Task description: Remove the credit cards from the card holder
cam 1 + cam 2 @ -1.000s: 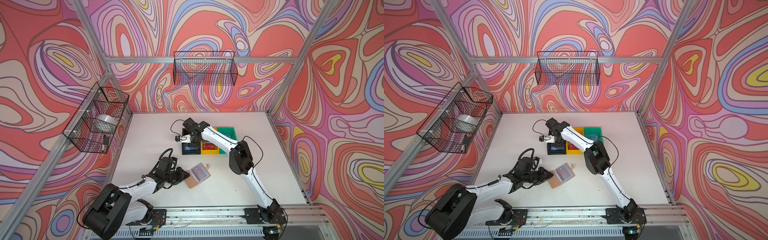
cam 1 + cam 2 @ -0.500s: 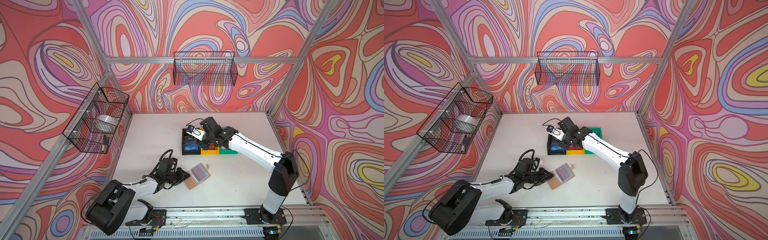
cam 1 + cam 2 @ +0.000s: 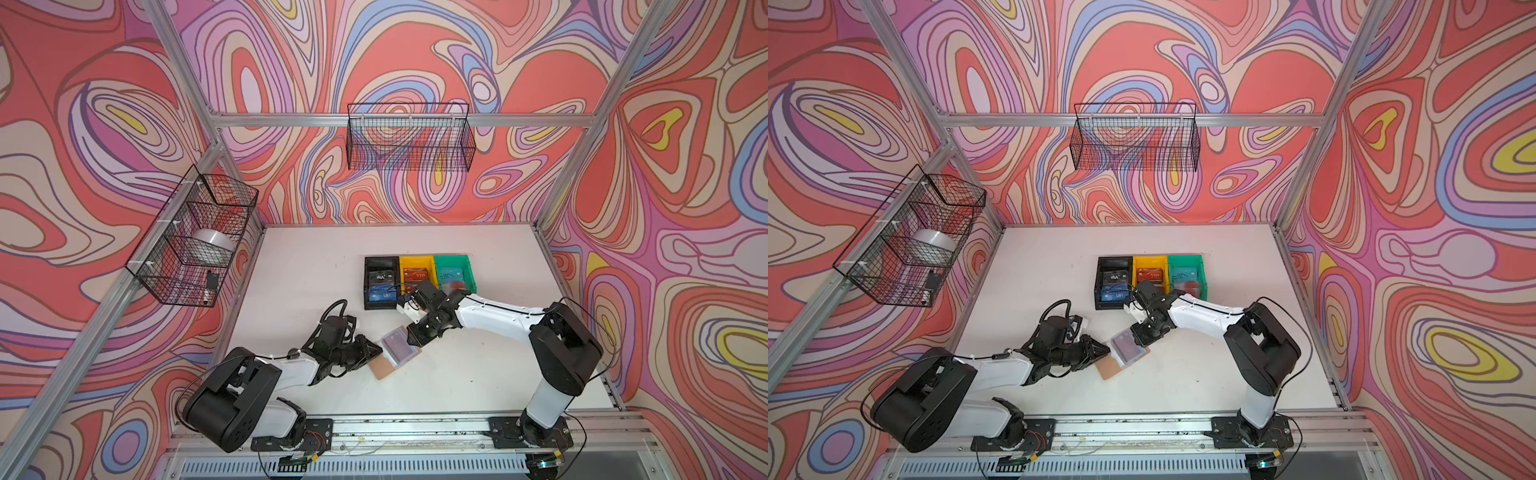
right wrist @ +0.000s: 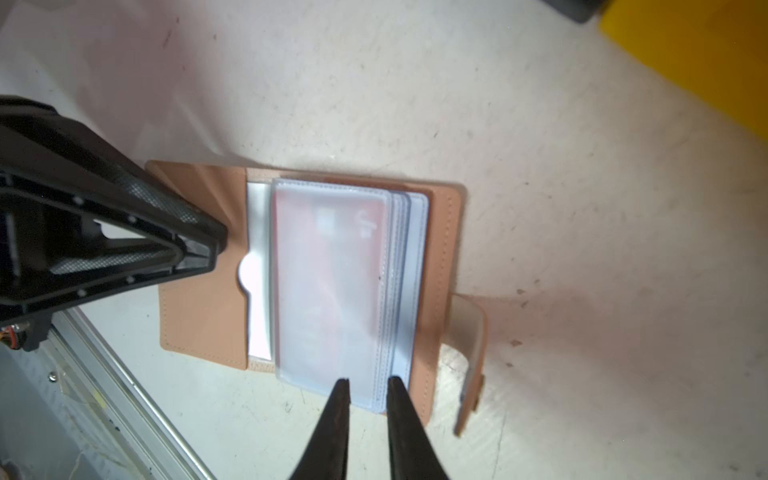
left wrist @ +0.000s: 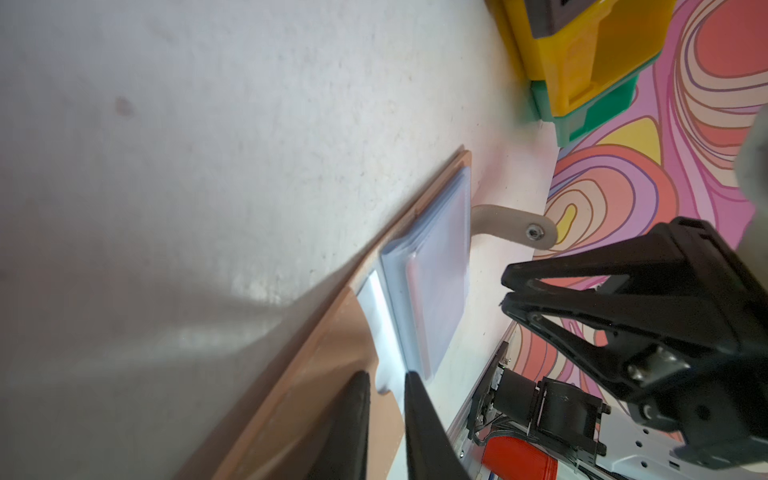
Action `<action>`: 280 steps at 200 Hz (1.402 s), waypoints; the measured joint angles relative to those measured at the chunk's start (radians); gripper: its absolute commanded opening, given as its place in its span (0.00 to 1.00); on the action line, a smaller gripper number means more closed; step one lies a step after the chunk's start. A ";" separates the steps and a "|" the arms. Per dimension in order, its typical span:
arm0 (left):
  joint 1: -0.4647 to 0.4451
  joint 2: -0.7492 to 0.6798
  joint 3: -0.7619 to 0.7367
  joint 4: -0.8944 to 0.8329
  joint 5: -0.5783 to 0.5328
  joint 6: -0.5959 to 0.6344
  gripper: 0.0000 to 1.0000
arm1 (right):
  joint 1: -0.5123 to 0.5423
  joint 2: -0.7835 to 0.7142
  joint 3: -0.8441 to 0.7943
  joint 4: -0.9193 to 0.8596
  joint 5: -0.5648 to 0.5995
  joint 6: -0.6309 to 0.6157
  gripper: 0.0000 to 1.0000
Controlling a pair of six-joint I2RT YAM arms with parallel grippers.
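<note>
The tan card holder (image 3: 382,368) (image 4: 199,316) lies open on the white table, with its clear sleeves (image 3: 397,345) fanned and its tab clasp (image 4: 471,357) sticking out. A red credit card (image 4: 328,266) shows through the top sleeve. My left gripper (image 3: 377,352) (image 5: 386,376) is slightly open and presses its tips on the holder's left cover. The right gripper (image 3: 413,338) (image 4: 368,380) hovers at the sleeves' free edge. Its jaws are nearly together with nothing between them, and in the left wrist view the right gripper (image 5: 504,289) stands apart from the sleeves.
Behind the holder stand a black bin (image 3: 380,266), a yellow bin (image 3: 415,266) and a green bin (image 3: 453,264). They hold a blue card (image 3: 380,296), a red card (image 3: 417,275) and a pale card (image 3: 452,275). Wire baskets (image 3: 409,141) (image 3: 195,237) hang on the walls.
The right arm has swung from over the black bin down to the holder's sleeve edge, and its jaws have narrowed. The left gripper and the holder have stayed put.
</note>
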 measured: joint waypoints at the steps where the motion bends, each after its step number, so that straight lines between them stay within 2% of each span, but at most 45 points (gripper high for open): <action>1: 0.000 -0.001 0.000 0.000 0.000 0.000 0.20 | 0.000 0.000 0.000 0.001 -0.001 0.002 0.16; 55: 0.000 -0.042 -0.003 -0.013 -0.008 0.001 0.20 | 0.000 0.082 0.000 0.049 -0.018 0.045 0.14; 151: 0.000 -0.074 -0.015 -0.068 -0.027 0.013 0.19 | -0.010 0.085 0.018 0.041 0.031 0.046 0.11; 280: 0.000 -0.052 -0.029 -0.052 -0.039 0.016 0.19 | -0.002 0.114 0.039 0.051 0.014 0.047 0.07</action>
